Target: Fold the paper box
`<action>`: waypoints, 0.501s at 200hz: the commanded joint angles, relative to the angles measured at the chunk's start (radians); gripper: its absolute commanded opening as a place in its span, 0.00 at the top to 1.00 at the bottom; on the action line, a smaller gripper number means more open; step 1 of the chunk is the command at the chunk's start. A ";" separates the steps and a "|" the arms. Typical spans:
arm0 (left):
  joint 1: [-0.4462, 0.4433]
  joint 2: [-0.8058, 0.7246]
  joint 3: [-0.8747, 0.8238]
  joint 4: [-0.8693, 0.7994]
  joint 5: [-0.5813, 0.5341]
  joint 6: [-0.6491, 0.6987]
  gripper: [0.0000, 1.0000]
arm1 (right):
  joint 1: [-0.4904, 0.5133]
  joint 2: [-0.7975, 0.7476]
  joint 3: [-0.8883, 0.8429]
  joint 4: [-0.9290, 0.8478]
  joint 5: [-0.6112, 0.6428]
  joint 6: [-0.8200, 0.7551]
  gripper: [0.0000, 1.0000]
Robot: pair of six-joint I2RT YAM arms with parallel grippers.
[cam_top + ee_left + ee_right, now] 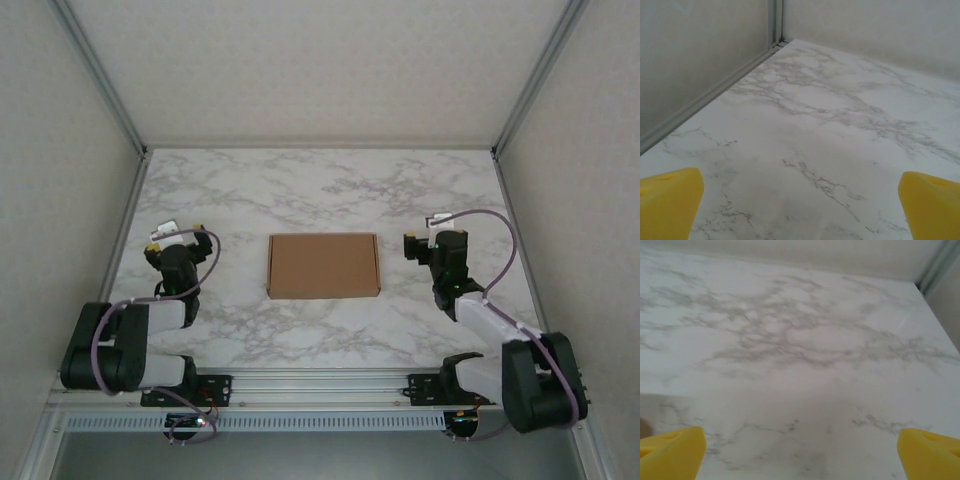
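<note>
bench (pixel 320 190): white marble-patterned top, walled on three sides; it carries the box and both arms stand at its near edge.
box (pixel 323 265): plain brown cardboard, lying flat near the middle of the bench, a little nearer the near edge than the far one, its long sides parallel to that edge.
box look: reads as a closed, shallow rectangle with clean edges; a thin shadow runs along its near and left sides, so it seems to have some height. No loose flap, tab or slit can be made out from above.
left tool (pixel 178 238): beside the left edge of the bench, well apart from the box, yellow fingers (pixel 667 205) spread wide, nothing between them, only bare marble ahead.
right tool (pixel 428 240): to the right of the box, near it but not touching, fingers (pixel 930 452) spread wide, nothing held.
step in hand: judged as the end of folding or a check of it, since the box looks shut and both tools stand clear.
doing it well: keep both tools off the lid; if a flap does lift, press it from above with one tool while the other steadies the opposite side, so the light card does not slide on the smooth bench.
</note>
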 commanded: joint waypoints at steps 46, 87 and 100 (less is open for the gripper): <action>0.017 0.161 -0.025 0.325 0.220 0.058 0.01 | -0.142 0.359 -0.092 0.569 -0.163 0.074 0.01; 0.039 0.162 -0.015 0.308 0.230 0.037 0.01 | -0.153 0.366 0.016 0.361 -0.181 0.083 0.01; 0.039 0.162 -0.016 0.309 0.230 0.037 0.00 | -0.154 0.364 0.016 0.362 -0.181 0.082 0.01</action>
